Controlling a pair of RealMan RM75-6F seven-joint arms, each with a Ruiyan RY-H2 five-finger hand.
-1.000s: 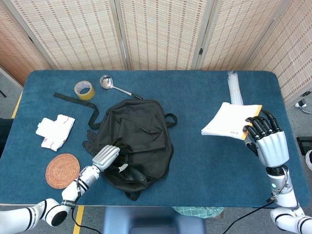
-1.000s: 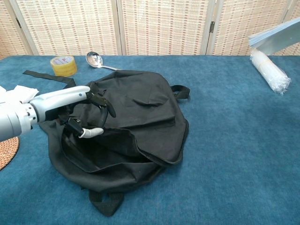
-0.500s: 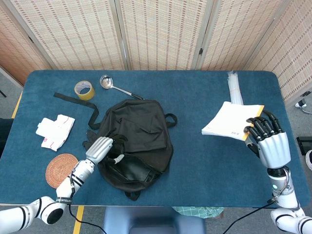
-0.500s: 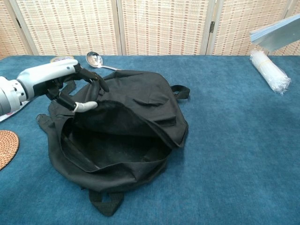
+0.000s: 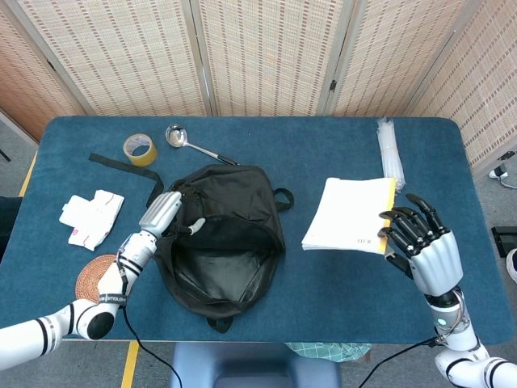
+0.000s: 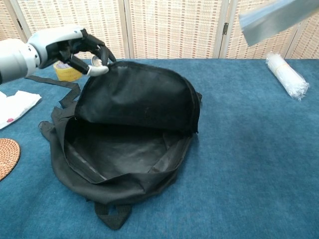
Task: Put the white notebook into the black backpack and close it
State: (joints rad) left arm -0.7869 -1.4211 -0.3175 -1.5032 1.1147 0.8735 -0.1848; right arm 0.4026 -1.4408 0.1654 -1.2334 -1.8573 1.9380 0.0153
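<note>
The black backpack (image 5: 222, 242) lies in the middle of the table with its mouth wide open, and the dark inside (image 6: 119, 147) shows. My left hand (image 5: 166, 212) pinches the upper flap's edge and holds it lifted; the chest view shows this hand (image 6: 75, 47) high at top left. The white notebook (image 5: 349, 214) with its yellow spine is held flat in the air by my right hand (image 5: 416, 246), to the right of the backpack. Only the notebook's edge (image 6: 276, 17) appears in the chest view, at the top right.
A yellow tape roll (image 5: 139, 149) and a metal ladle (image 5: 179, 137) lie behind the backpack. A white cloth (image 5: 91, 217) and a woven coaster (image 5: 93, 277) sit at the left. A roll of clear plastic (image 5: 389, 147) lies at the far right.
My left hand has raised the flap up and back, opening the backpack wide. My right hand has carried the notebook leftward, closer to the backpack.
</note>
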